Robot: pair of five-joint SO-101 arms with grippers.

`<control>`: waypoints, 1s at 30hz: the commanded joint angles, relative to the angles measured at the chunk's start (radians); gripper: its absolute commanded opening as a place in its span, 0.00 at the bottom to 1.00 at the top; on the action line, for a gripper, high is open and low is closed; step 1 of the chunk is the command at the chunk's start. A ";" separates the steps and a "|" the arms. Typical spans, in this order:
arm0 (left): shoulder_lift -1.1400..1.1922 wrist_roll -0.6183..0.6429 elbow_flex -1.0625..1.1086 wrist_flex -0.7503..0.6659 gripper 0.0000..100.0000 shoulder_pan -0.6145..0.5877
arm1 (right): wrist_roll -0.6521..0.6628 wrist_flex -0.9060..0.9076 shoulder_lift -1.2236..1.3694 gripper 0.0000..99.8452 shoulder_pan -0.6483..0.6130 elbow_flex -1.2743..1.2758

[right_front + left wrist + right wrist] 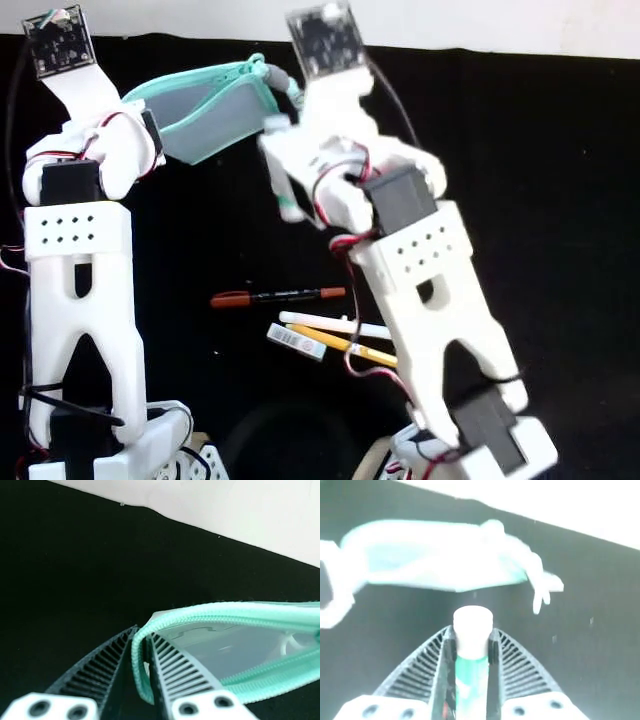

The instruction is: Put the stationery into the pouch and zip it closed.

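One unzipped pouch (pixel 205 110) runs lengthwise from the left gripper (pixel 144 636), pinching its zip end, toward the right gripper (pixel 471 647), clamped on one tube (pixel 472 630), cap toward the pouch. Well apart from the pouch lie one marker (pixel 278 296), one white pen (pixel 335 323), one pencil (pixel 347 346) and one eraser (pixel 297 341)

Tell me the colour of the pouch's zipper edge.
The zipper edge is mint green, clearest in the left wrist view.

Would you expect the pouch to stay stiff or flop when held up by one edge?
Probably floppy: the pouch bows in a curve where the left gripper pinches its zip rim. Likely light too, since that one pinch seems to hold it off the table.
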 commanded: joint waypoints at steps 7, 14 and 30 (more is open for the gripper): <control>-0.016 -0.005 -0.105 0.146 0.01 0.074 | -0.006 0.077 0.217 0.01 -0.012 -0.661; -0.008 -0.005 -0.223 0.229 0.01 0.104 | -0.002 0.081 0.363 0.01 -0.070 -0.903; -0.005 -0.003 -0.228 0.229 0.01 0.111 | -0.006 0.065 0.776 0.01 -0.097 -1.308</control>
